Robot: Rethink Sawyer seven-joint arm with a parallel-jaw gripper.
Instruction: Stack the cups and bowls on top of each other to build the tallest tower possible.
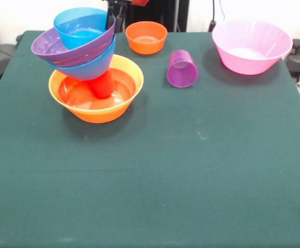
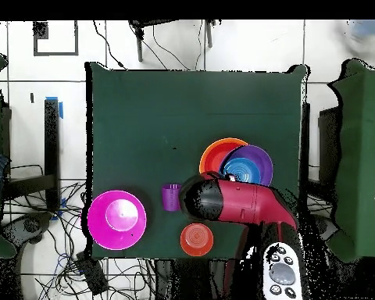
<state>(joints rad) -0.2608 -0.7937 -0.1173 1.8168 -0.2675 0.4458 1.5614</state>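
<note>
A leaning tower at the counter's far left, with three pieces left loose.

In the front view, the tower [image 1: 88, 62] is seen near the far-left corner; a small orange bowl [image 1: 146, 37] at the far edge, a purple cup [image 1: 181, 68] on its side and a pink bowl [image 1: 251, 46] toward the far-right corner are judged next. The pincer [image 1: 115, 15] is seen behind the tower; its grip cannot be told.

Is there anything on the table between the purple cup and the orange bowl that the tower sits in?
Nothing visible. The purple cup lies on its side just beside the large orange bowl, with only bare green cloth between them.
</note>
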